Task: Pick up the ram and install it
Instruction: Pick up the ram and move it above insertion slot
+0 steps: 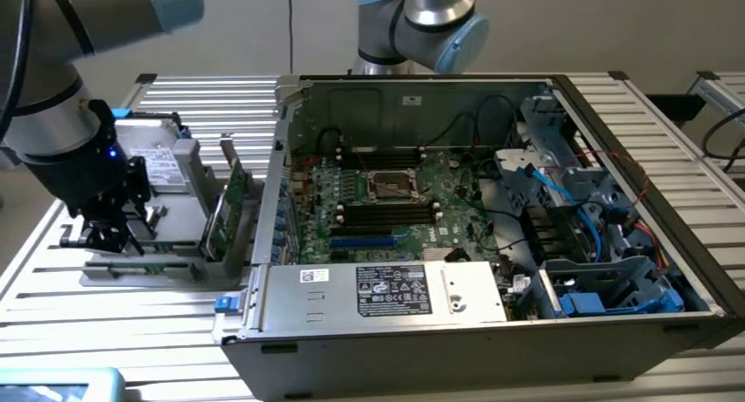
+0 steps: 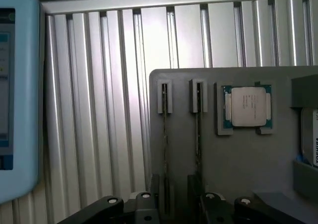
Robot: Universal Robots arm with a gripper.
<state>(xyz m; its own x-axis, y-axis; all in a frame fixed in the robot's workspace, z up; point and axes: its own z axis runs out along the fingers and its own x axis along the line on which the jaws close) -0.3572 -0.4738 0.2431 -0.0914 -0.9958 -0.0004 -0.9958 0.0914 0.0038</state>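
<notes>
Gripper (image 1: 111, 232) hangs with jaws apart over the grey parts holder (image 2: 258, 154).
The ram (image 2: 165, 144) stands on edge in a holder slot, just beside a second stick (image 2: 198, 144). It is likely light, stiff and fragile, best pinched across its flat faces near mid-length.

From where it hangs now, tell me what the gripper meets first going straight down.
Probably the ram sticks standing edge-up in the grey tray, right below the gripper; depth is unclear.
</notes>
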